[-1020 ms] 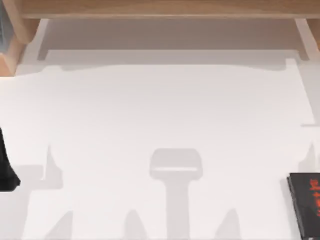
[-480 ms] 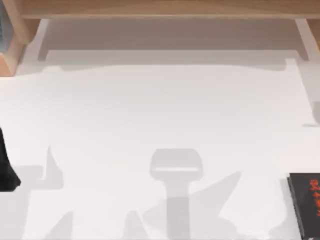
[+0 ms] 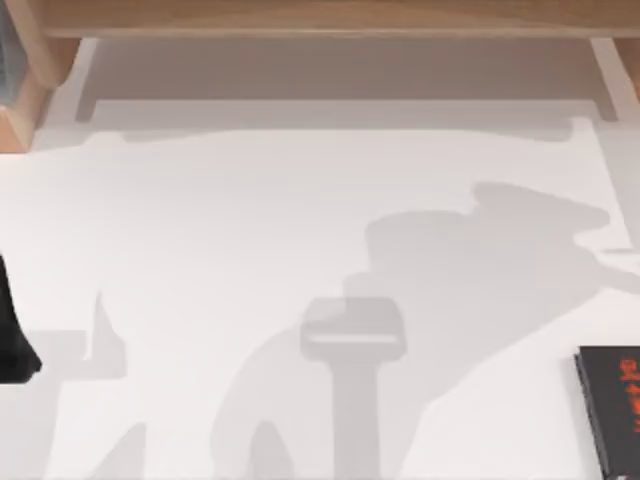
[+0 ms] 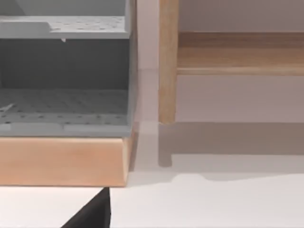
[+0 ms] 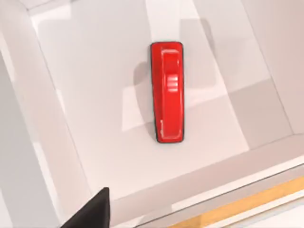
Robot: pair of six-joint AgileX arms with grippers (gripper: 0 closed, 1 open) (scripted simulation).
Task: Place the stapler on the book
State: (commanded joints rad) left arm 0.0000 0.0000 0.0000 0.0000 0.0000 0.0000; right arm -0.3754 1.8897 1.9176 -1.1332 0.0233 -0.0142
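Probably the glossy red plastic stapler (image 5: 167,92) is rigid, light and slick (gripper fingers' state: cannot tell), best pinched across its narrow flanks.

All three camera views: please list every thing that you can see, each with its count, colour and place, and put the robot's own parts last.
stapler: one, red with a dark base, lying flat in a white walled compartment in the right wrist view.
book: one, black cover with red-orange characters, at the top view's lower right edge, cut off by the frame.
table: one, white, crossed by grey shadows.
wooden shelf: one, light brown, along the far edge of the table.
grey perforated rack: one, on a wooden ledge in the left wrist view.
left arm: one dark part, at the top view's left edge.
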